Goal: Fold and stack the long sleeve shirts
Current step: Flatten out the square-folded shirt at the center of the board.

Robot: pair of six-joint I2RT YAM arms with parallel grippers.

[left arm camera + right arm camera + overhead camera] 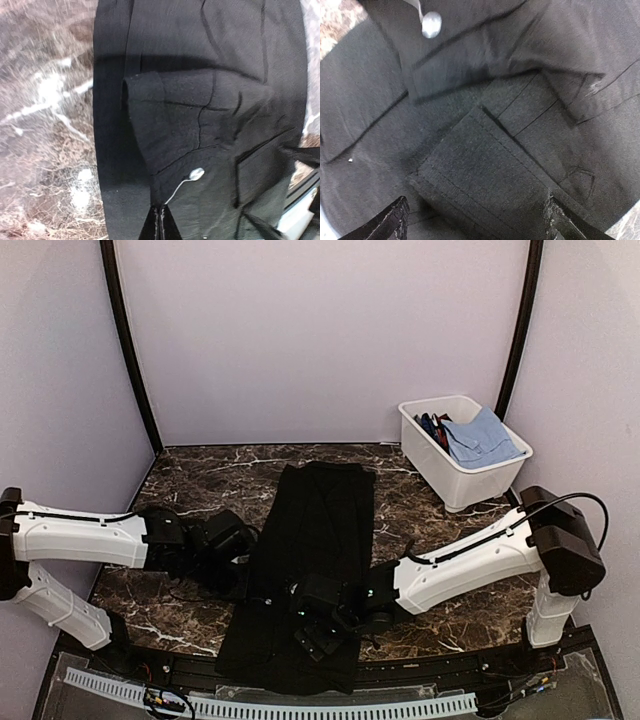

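Standing at the left side of the black trousers (pixel 322 510), the left arm's fingers (pixel 156 227) are pressed together low on the cloth; whether they pinch a fold cannot be told. The trousers lie on the bench (pixel 200 475) between the arms, their long axis running from near edge to far. The right arm's fingers (pixel 390 225) hover spread apart over the trousers' near end. Judgement: the right arm is nearer for lifting that end along the axis.

Pretty sure it's a robotics lab booth: plain lilac walls (pixel 320 340) and black poles (pixel 125 340) box in a marble-look counter (pixel 200 480), with the left arm (pixel 80 537) and right arm (pixel 470 565) bolted beside a slotted cable duct (pixel 300 706).
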